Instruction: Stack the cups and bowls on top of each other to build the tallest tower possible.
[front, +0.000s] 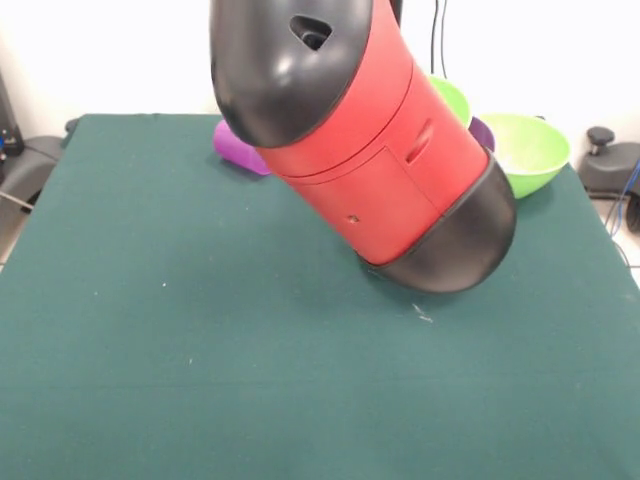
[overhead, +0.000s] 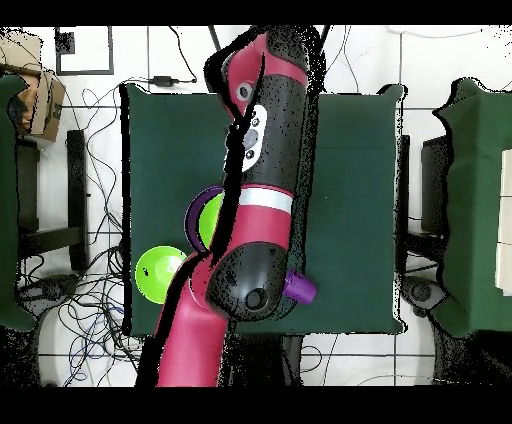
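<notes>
Bowls (front: 528, 150) sit at the table's (front: 200, 350) edge behind the arm (front: 380, 150); pincer hidden, state unclear.

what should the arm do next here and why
Probably pull back toward the table's far edge, where the things sit: a lime green bowl, a second green bowl inside a purple bowl, and a purple cup on its side. The arm covers them, and its jaws don't show.
</notes>
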